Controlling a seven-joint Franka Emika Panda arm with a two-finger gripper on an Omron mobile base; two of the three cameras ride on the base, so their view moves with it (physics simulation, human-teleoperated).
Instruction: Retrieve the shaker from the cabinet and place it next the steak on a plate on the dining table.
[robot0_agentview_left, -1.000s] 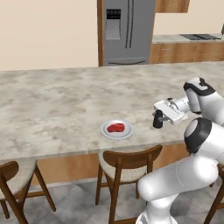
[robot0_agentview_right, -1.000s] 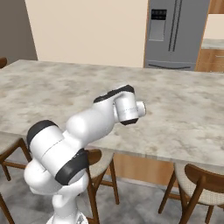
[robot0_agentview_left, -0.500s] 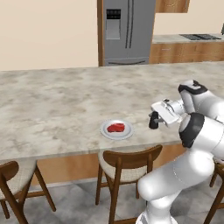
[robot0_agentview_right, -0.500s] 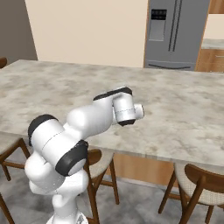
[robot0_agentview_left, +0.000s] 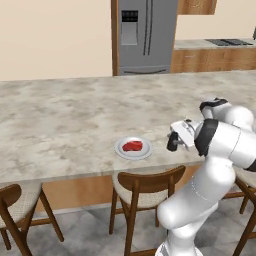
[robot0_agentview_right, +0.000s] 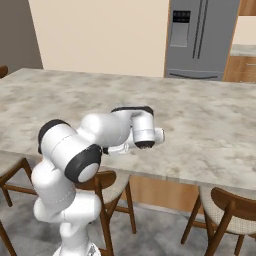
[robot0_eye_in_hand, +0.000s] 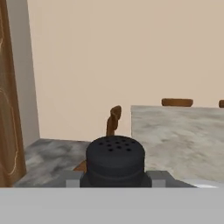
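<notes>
The end effector (robot0_agentview_left: 172, 142), clamped on the shaker (robot0_agentview_left: 171, 142), has swung closer to the plate (robot0_agentview_left: 133, 148), nearly ready to set down.

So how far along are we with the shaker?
Fetching looks done: the shaker is out of the cabinet and clamped in the gripper, its perforated cap facing the hand camera. In hand: the arm holds it over the table, to the right of the plate with the steak. Left: lower it beside the plate and release.
</notes>
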